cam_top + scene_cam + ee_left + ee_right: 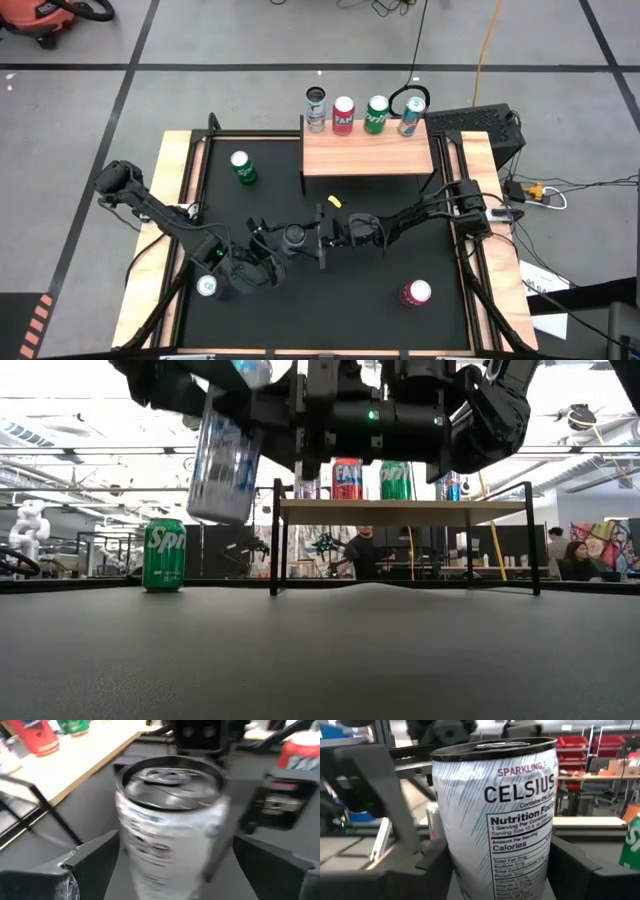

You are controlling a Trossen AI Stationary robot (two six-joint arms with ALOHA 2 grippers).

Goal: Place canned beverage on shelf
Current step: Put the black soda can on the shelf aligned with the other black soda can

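White can (495,820), thin aluminium with a printed label, held off the table (380,310) at the centre of the high view and at the upper left of the low view, tilted a little. Clamped across the body by the right gripper (502,872), fingers closed partway against the wall on either side. Ringed also by the left gripper (175,862), spread wide, fingers apparently standing just off the sides, gripping nothing. Shelf (368,158) at upper centre of the high view, four cans (344,115) in a row along its far edge, near strip of the board bare. Probably full, so fairly heavy for its size; stiff while sealed, but likely to dent under a hard pinch. Smooth and slippery, apt to swivel in a two-point hold. Best taken at mid-height across the round, not by rim or lid. Tilt worth levelling before setting down, or risk of toppling into the row. Green can (242,168) at the table's upper left, red can (416,292) at lower right, both well apart from the grippers.
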